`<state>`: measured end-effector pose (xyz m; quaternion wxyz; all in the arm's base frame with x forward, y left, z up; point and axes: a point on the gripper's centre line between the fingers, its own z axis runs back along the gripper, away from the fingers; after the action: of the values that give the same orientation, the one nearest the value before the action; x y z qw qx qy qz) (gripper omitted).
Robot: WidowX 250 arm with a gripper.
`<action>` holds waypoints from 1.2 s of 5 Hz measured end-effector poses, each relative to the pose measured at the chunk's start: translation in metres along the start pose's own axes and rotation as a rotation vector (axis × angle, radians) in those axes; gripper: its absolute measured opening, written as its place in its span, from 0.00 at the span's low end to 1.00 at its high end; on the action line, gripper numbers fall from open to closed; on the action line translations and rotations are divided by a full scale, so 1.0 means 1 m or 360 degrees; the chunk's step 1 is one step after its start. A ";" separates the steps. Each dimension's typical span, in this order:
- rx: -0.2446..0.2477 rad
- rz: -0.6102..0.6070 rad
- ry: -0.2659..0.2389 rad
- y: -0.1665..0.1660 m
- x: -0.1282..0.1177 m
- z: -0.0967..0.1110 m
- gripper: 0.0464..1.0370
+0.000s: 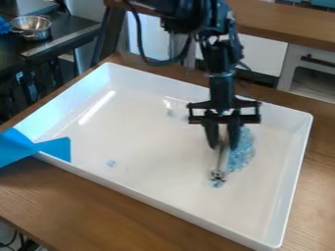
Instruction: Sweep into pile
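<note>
Wooden tabletop (78, 206) under white tray (157, 147), my gripper (223, 146) clamped on a thin sweeping tool (220, 159), blue granules (243, 153) right alongside.

You will find the arm (221, 54) finished in black. Near the tray's (137, 76) far rim, note a thick, rounded section and narrower, angular joint housings. A black cable (160, 63) forms a loose loop beside them. Below the joints, above the tray, identify a slim, cylindrical wrist (221, 88). Your gripper (223, 147) has a broad black frame with paired crossbars and upright end pieces, plus two dark, tapered fingers (212, 135).
</note>
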<state>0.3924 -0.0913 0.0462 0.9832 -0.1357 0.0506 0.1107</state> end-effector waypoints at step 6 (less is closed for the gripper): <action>-0.0570 0.0246 0.0000 0.021 0.032 0.095 0.32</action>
<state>0.4253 -0.0381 0.1277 0.9320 -0.3042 0.0404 0.1930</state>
